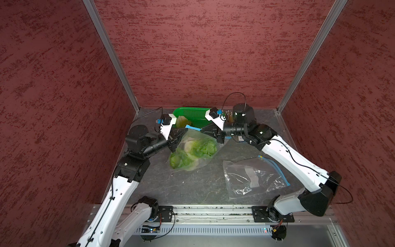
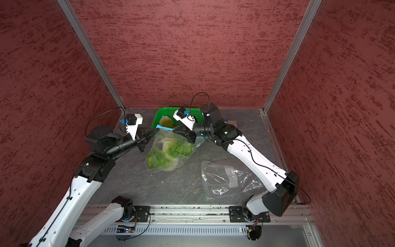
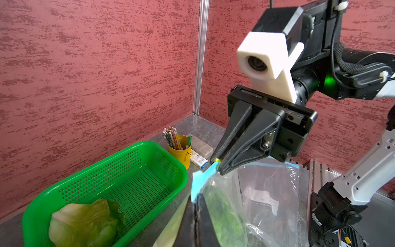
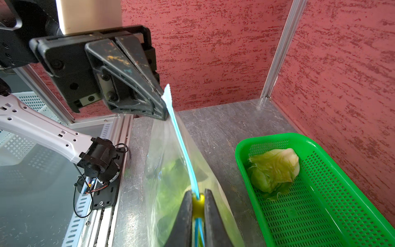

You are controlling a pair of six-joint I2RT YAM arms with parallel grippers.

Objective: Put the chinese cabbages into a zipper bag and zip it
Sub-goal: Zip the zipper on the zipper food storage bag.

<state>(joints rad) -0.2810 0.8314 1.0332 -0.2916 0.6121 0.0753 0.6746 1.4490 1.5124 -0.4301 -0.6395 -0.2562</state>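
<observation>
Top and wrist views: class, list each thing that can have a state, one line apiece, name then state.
zipper bag, zip edge held up, cabbages inside
yellow slider, partway along the zip
left gripper, shut on the bag's zip corner
right gripper, shut on the yellow slider
green basket, upright, holding one cabbage
spare bag, lying loose, no cabbage inside
pencil cup, upright, holding pencils

Both top views: high at the front, looking steeply down toward the red textured back wall (image 1: 203,53) behind the green perforated plastic basket (image 1: 193,114), far off. Wrist views: low and close, facing that basket from opposite ends. All four share it and the clear plastic zipper bag (image 1: 193,149) beside it.
</observation>
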